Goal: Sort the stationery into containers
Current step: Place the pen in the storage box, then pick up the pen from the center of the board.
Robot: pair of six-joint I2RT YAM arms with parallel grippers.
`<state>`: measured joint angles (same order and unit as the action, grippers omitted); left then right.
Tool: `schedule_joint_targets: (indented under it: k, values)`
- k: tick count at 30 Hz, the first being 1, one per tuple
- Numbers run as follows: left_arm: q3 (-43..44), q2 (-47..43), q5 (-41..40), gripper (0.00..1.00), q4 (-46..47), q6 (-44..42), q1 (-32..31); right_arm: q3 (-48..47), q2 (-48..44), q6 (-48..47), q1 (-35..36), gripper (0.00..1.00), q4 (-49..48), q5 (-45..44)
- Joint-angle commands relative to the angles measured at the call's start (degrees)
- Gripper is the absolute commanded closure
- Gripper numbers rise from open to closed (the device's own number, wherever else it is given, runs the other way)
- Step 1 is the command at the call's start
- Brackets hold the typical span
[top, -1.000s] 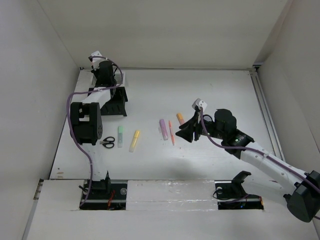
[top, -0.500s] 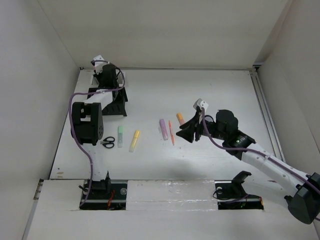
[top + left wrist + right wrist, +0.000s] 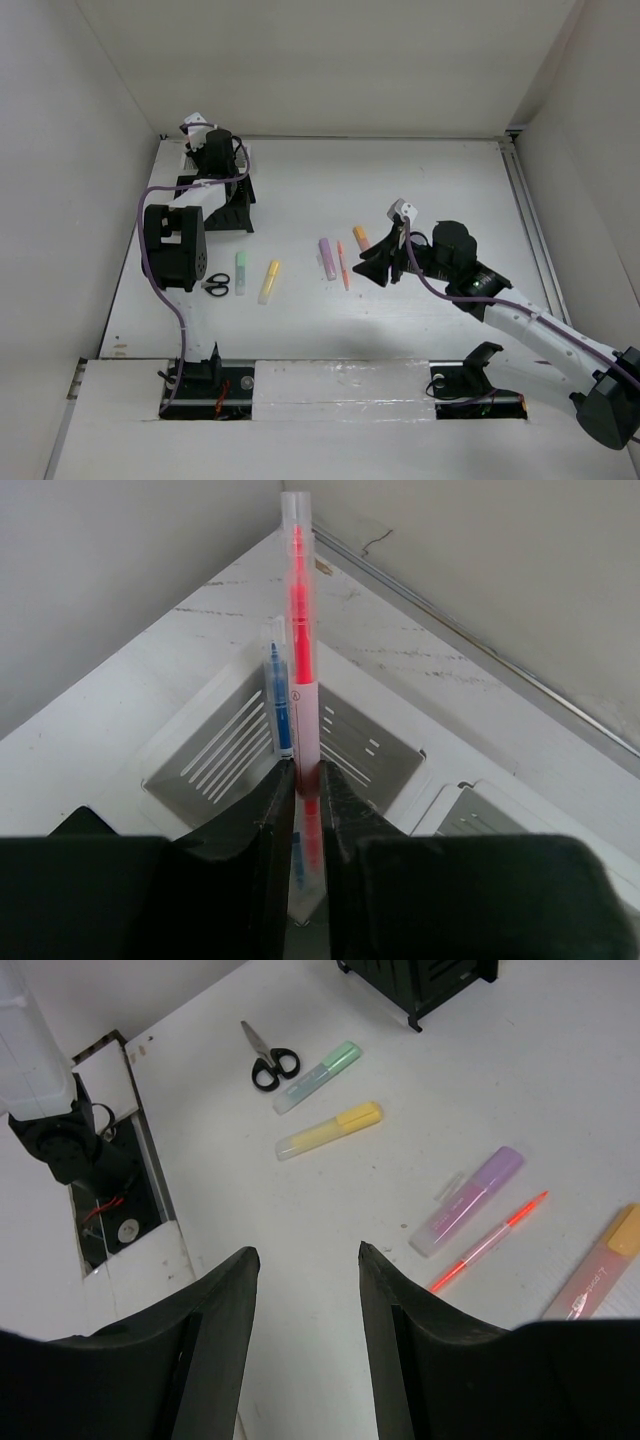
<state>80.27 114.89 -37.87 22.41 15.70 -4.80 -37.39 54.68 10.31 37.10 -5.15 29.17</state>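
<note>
White tabletop (image 3: 430, 190) scattered with markers (image 3: 327, 258), enclosed by white walls (image 3: 330, 60).

A red pen (image 3: 300, 630) and a blue pen (image 3: 281, 695) are shown at upper centre over a white organiser (image 3: 215, 750) patterned with slots. Across the white table (image 3: 300, 1260) are seen black-handled scissors (image 3: 268, 1060), a green marker (image 3: 318, 1077), a yellow marker (image 3: 328, 1130), a purple marker (image 3: 467, 1200), an orange-red pen (image 3: 488, 1243) and an orange marker (image 3: 600, 1265).
</note>
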Motion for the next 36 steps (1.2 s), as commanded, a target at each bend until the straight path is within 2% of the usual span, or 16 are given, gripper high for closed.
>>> schedule_joint_targets:
  k: [1, 4, 16, 24, 27, 31, 32, 34, 35, 36]
  values:
    - [1.2, -2.8, -0.9, 0.89, -1.9, 1.3, -0.6, 0.5, -1.2, -0.4, -0.4, 0.49, -3.4, 0.6]
    - [0.7, -2.8, -0.4, 0.81, -1.9, 1.3, -0.6, 0.5, -1.2, -0.4, -0.4, 0.49, -3.4, 0.6]
    - [0.7, -5.7, 0.2, 0.77, -1.9, 1.3, -0.6, -0.1, -0.2, -0.4, -0.4, 0.49, -3.4, 0.6]
    - [5.6, -10.6, -0.5, 0.70, -5.9, 0.2, -2.0, -1.1, -0.2, -0.4, -0.4, 0.48, -3.4, 0.6]
    - [7.5, -13.2, -1.1, 0.64, -7.8, 0.2, -3.1, -1.7, 0.3, -0.4, -0.4, 0.48, -3.4, 0.1]
    - [11.9, -15.7, -3.5, 0.52, -11.4, -2.3, -5.7, -3.5, 1.8, -0.4, -0.9, 0.38, -1.9, -2.4]
    - [13.4, -16.4, -3.5, 0.48, -12.6, -3.4, -6.6, -5.0, 3.2, -1.1, -0.9, 0.30, -0.7, -3.4]
    - [19.3, -17.0, -5.1, 0.28, -19.0, -5.9, -9.9, -6.7, 4.9, -2.3, -1.4, 0.22, 3.6, -7.6]
    - [21.9, -17.0, -6.8, 0.09, -22.6, -5.9, -11.2, -8.0, 5.8, -2.3, -1.4, 0.14, 4.7, -8.8]
    - [25.0, -16.5, -7.6, 0.00, -27.3, -4.6, -13.1, -8.1, 7.0, -2.3, -1.9, 0.03, 5.5, -9.8]
